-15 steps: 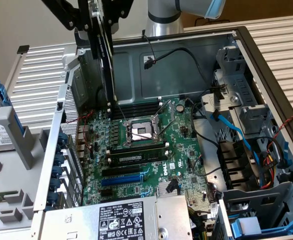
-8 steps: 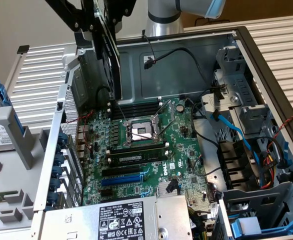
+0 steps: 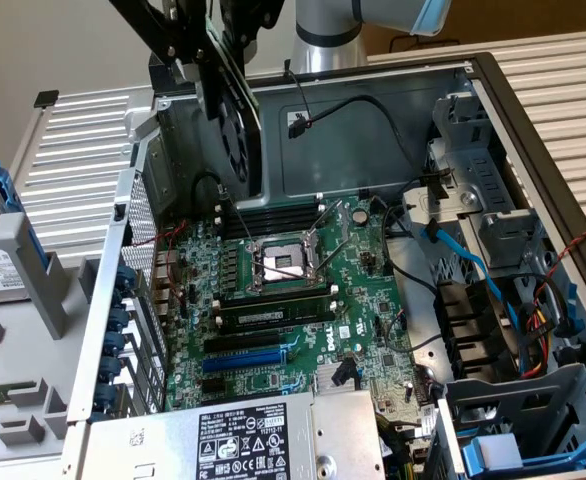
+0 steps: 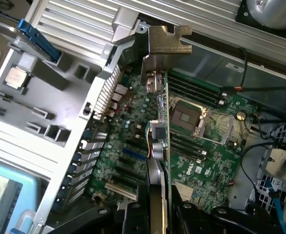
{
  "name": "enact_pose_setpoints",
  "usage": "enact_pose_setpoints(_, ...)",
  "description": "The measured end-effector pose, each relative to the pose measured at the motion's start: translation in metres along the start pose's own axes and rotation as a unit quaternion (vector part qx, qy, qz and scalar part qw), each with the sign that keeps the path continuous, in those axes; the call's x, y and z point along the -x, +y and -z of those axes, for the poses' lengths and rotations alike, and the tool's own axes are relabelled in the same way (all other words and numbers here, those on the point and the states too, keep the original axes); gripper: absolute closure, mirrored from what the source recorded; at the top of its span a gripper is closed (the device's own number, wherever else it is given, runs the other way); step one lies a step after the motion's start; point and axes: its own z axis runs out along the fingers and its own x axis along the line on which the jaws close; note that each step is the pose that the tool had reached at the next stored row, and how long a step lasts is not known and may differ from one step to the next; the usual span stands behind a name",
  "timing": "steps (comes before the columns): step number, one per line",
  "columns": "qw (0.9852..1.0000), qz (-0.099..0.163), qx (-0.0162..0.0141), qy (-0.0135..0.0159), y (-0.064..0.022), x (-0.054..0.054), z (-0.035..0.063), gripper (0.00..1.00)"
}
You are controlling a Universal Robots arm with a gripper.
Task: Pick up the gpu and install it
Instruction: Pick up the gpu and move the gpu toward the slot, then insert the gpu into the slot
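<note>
gpu gripped in claw — black fan (metal bracket)

Gpu: black shroud, black fan, green board edge, dull silver bracket. Motherboard green, one blue slot. Cable light blue. Power supply silver, label black, white print.

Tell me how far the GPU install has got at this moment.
Done: the gpu has been picked up and is clamped in the gripper. In hand: it hangs on edge above the motherboard of the open case, with its silver bracket at the end away from the gripper. Left: the card is not yet seated. The blue slot is bare, and the card touches no slot.
</note>
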Motion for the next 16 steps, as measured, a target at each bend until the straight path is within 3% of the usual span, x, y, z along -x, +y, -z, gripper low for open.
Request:
enact_pose_setpoints(3, 0.9997, 0.025, -0.0004, 0.0029, -0.0005, 0.0011, 0.0001, 0.72)
enact_pose_setpoints(16, 0.9997, 0.026, -0.0003, 0.0031, -0.0005, 0.0013, 0.0001, 0.72)
